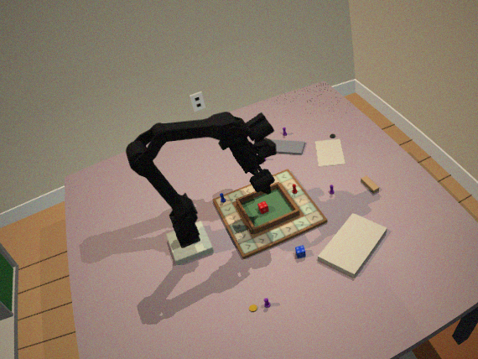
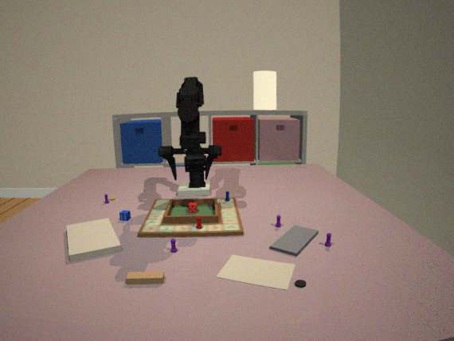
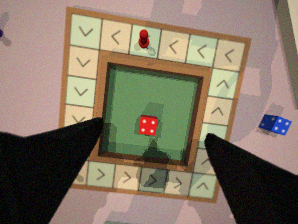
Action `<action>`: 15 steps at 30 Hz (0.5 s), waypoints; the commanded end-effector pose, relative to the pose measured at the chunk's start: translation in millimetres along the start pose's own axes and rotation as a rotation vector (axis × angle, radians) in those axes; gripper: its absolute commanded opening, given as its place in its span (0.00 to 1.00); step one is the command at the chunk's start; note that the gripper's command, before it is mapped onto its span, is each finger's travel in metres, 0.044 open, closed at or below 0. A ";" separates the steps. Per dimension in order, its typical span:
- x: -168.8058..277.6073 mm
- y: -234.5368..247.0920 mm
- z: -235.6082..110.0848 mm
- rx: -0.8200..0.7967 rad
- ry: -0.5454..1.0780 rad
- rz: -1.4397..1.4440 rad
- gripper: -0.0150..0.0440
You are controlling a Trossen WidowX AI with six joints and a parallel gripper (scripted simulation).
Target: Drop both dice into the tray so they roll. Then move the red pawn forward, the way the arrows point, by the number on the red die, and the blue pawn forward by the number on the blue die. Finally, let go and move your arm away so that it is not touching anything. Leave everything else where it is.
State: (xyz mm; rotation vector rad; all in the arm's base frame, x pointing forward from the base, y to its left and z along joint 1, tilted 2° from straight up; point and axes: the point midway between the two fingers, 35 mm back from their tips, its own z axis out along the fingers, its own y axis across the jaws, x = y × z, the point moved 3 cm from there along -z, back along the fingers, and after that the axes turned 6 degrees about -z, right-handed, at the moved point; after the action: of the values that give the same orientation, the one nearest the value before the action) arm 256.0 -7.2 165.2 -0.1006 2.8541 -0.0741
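The red die (image 1: 262,206) (image 2: 193,207) (image 3: 149,125) lies on the green floor of the tray (image 1: 268,225) (image 2: 190,219) (image 3: 150,61) in the middle of the board (image 1: 251,248) (image 2: 187,233) (image 3: 82,65). Its top face shows four white pips in the wrist view. The blue die (image 1: 300,251) (image 2: 124,215) (image 3: 275,124) lies on the table beside the board. The red pawn (image 1: 294,189) (image 2: 198,222) (image 3: 144,37) and the blue pawn (image 1: 222,197) (image 2: 227,195) stand on border squares. My gripper (image 1: 263,184) (image 2: 190,178) (image 3: 155,130) is open and empty, above the tray.
Several purple pawns stand around the table, one (image 1: 331,189) close to the board. A thick white slab (image 1: 352,243), a grey plate (image 1: 289,146), a paper sheet (image 1: 329,152), a wooden block (image 1: 370,184), a yellow disc (image 1: 252,308) and a black disc (image 1: 332,136) lie about.
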 end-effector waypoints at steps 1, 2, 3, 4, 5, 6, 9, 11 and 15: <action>-6.8 -0.5 10.5 -0.024 0.176 0.006 1.00; -8.3 -0.7 13.2 -0.029 0.219 0.006 1.00; -9.3 -0.8 14.9 -0.032 0.246 0.007 1.00; -9.6 -0.9 15.5 -0.033 0.254 0.007 1.00; -7.8 -1.0 11.9 -0.020 0.179 0.002 1.00; -7.8 -1.0 11.9 -0.020 0.179 0.002 1.00; -13.7 -19.8 16.2 -0.014 0.188 0.022 0.87; -19.5 -48.0 22.4 -0.006 0.200 0.051 0.78; -21.2 -109.1 34.6 0.005 0.223 0.110 0.72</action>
State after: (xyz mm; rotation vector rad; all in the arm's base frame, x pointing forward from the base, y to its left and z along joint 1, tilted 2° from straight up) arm 289.7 -79.6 149.9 0.0107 3.0625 -0.0760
